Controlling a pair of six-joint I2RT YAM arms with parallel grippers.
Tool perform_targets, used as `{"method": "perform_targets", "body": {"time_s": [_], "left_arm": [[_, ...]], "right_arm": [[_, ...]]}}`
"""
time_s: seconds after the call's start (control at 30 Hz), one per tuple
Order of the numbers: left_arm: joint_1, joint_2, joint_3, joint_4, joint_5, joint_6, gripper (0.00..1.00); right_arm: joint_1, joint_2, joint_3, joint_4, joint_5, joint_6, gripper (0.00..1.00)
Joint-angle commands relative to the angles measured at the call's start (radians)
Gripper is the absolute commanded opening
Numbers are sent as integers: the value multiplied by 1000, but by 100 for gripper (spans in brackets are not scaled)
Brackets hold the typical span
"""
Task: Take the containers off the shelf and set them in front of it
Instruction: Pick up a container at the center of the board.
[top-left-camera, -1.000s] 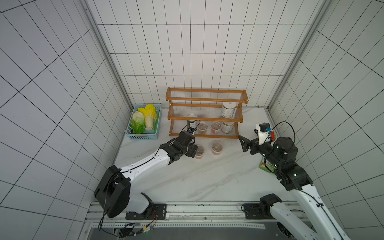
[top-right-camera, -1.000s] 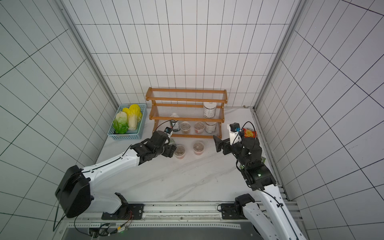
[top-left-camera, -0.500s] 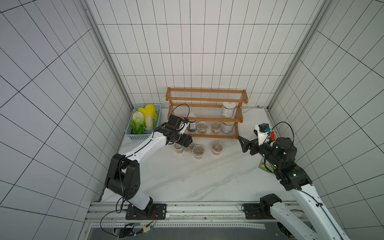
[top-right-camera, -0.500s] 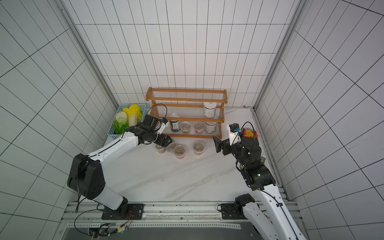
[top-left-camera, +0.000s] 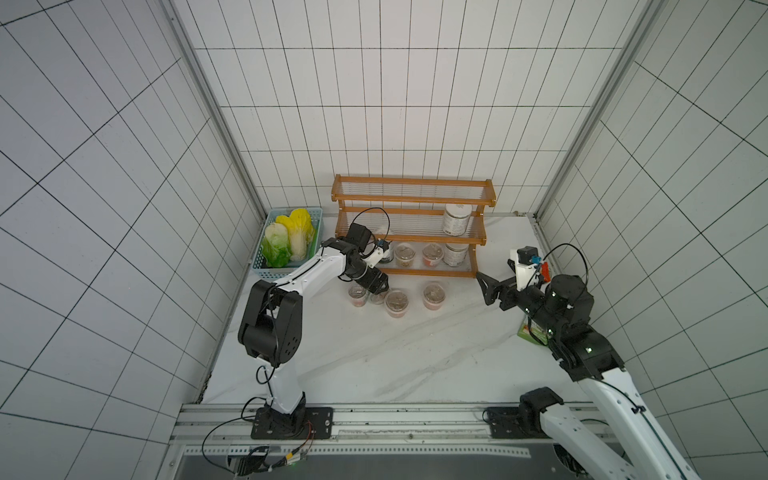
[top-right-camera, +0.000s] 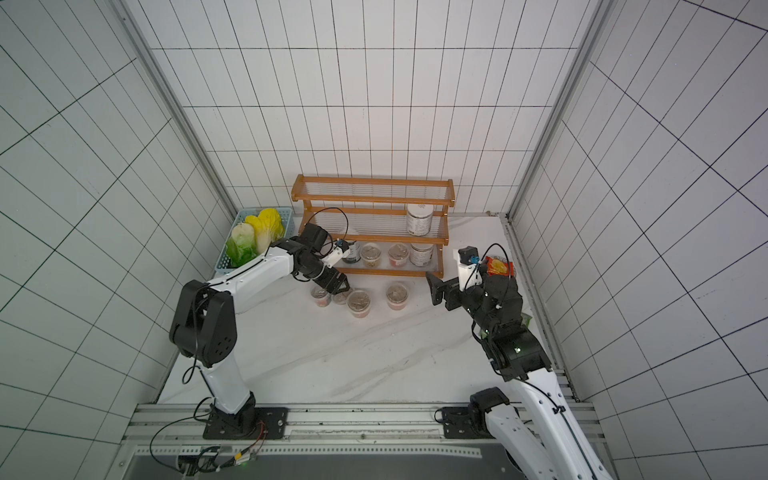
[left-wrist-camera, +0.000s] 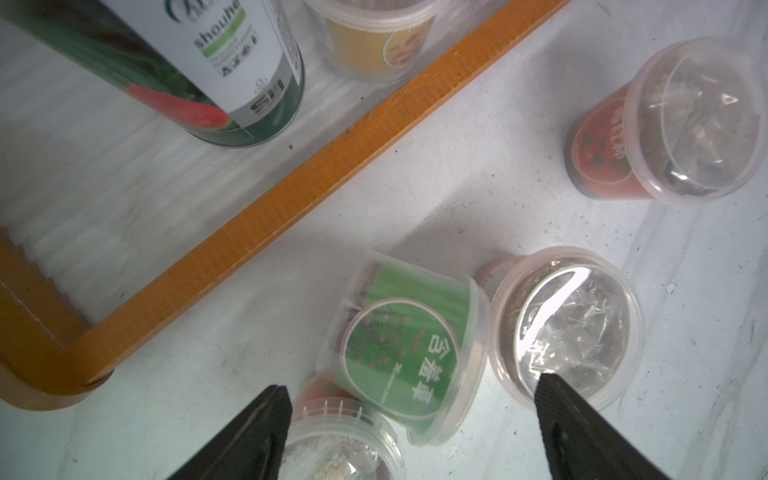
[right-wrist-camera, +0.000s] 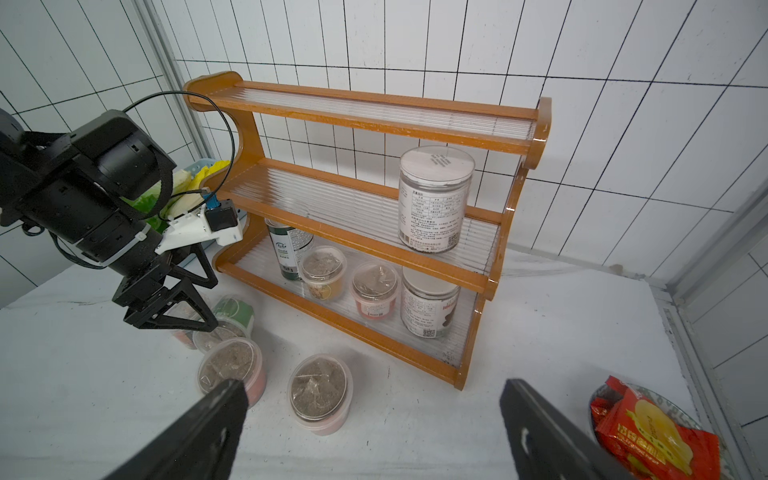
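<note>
Hovering above a tilted green cup (left-wrist-camera: 399, 345) in front of the shelf (top-left-camera: 432, 272), the left gripper (left-wrist-camera: 409, 382) holds its fingers (left-wrist-camera: 257, 432) spread (gripping nothing). The right gripper (top-left-camera: 484, 289) is likewise spread, empty.

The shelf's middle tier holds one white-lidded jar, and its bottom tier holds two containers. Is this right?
Not quite: in the right wrist view the bottom tier of the shelf holds four: tin, yellow cup, red cup, jar. The rest is right.
</note>
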Motion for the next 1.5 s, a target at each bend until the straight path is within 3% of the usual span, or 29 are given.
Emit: {"method": "perform_targets", "body": {"time_s": [0.0, 0.43, 0.7, 0.9, 1.13, 1.3, 1.47], "left_arm": [[5, 36, 29, -27, 2, 38, 89], [2, 110, 58, 3, 31, 75, 80], [2, 118, 72, 13, 44, 70, 54], [5, 110, 80, 14, 34, 43, 52], [32, -34, 62, 66, 92, -97, 51], [42, -162, 28, 119, 65, -237, 51], [34, -345, -154, 343, 185, -531, 52]], "right_arm": [[-13, -1, -15, 25, -4, -2, 99], [-13, 7, -14, 27, -4, -3, 99], [-13, 10, -14, 30, -6, -3, 99], [-13, 11, -13, 33, -6, -2, 99], [-15, 7, -11, 32, 0, 0, 99], [-15, 3, -9, 33, 0, 8, 99], [-15, 8, 2, 24, 15, 29, 99]]}}
